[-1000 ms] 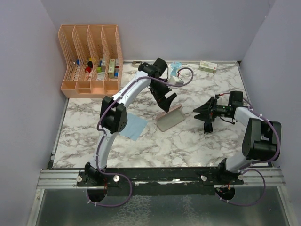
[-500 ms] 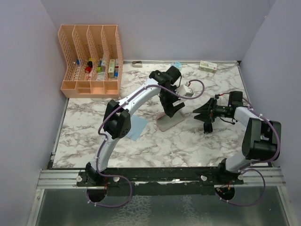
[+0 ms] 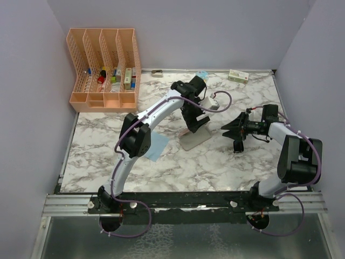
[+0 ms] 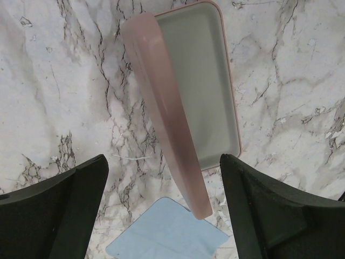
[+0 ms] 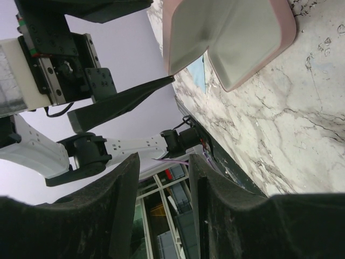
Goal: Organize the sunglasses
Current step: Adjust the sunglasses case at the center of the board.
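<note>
The case (image 4: 207, 91) is lying open and empty beneath the left gripper (image 4: 163, 178), fingers wide, while the right gripper (image 5: 164, 162) is hovering near it, fingers narrow, holding nothing, and the sunglasses are not showing clearly and are not yet stowed.

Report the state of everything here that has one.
pink case, open, lid raised, empty.
blue cloth, spread on the table.
left tool, open, above the case.
right tool, slightly open, holding nothing visible.
file organizer, upright, small items inside.
</note>
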Available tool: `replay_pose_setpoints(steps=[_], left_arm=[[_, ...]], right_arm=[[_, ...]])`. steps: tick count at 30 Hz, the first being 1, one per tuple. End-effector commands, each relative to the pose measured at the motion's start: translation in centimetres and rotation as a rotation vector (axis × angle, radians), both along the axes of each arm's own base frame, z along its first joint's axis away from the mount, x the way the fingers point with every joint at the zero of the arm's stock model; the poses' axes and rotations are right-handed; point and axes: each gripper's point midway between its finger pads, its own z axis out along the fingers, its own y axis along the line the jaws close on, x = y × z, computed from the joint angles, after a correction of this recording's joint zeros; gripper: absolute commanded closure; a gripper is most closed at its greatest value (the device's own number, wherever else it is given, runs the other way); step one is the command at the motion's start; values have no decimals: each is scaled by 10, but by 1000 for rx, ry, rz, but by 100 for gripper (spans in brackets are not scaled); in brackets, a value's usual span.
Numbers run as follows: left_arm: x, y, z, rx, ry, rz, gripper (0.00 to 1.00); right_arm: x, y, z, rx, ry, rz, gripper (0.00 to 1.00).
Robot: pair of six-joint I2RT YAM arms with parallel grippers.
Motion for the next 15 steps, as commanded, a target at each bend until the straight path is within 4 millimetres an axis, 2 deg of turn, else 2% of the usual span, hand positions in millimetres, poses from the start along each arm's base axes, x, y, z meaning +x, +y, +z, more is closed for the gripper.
replay_pose_setpoints(steps=[1,4,6,10,15], left_arm=[[-5,1,-11,22,35,5,14],[-4,2,-14,26,31,8,16],[-3,3,-15,31,26,5,23],[-3,5,-20,56,35,2,66],[-3,6,-20,65,41,0,100]], right_arm=[[3,1,1,-1,-33,10,59],[2,1,1,-1,-28,9,59],[2,1,0,-1,-27,8,60],[1,1,-1,-2,-23,7,62],[1,1,-3,-2,-18,4,63]])
